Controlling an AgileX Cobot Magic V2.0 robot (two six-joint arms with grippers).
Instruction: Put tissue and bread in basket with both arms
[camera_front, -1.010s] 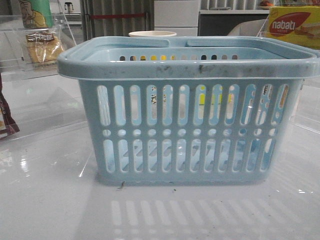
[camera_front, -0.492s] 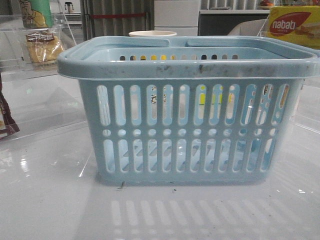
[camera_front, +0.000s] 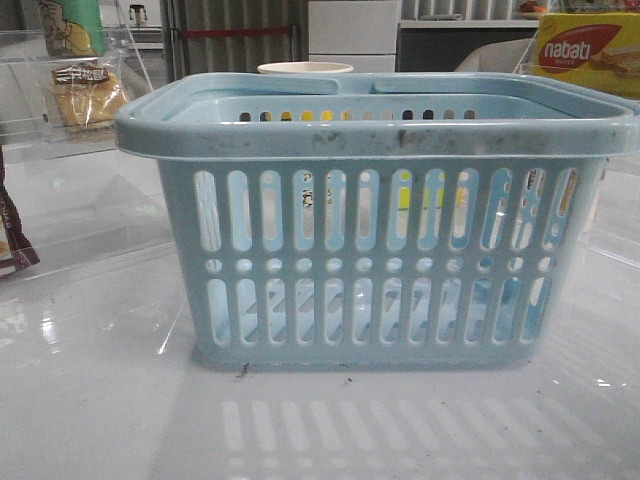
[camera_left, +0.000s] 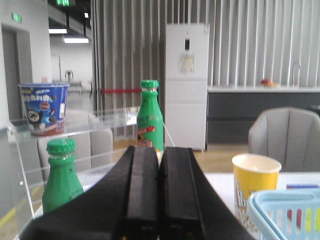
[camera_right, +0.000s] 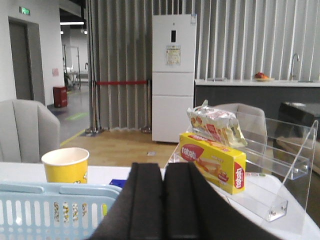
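The light-blue basket (camera_front: 370, 135) stands in the middle of the table and fills the front view; its corner also shows in the left wrist view (camera_left: 285, 210) and the right wrist view (camera_right: 50, 200). The bread (camera_front: 88, 95), yellow-brown in a clear bag, stands on a clear shelf at the far left. I cannot make out the tissue for sure; a small dark blue thing (camera_right: 120, 183) lies behind the basket. My left gripper (camera_left: 160, 150) and right gripper (camera_right: 163, 167) are both shut and empty, raised above the table. Neither shows in the front view.
A yellow paper cup (camera_front: 305, 68) stands behind the basket. A yellow nabati box (camera_front: 590, 50) and a snack bag (camera_right: 215, 125) sit on a clear shelf at the right. Green bottles (camera_left: 150, 117) and a blue tub (camera_left: 44, 107) stand on the left shelf. A dark brown bag (camera_front: 12, 235) is at the left edge.
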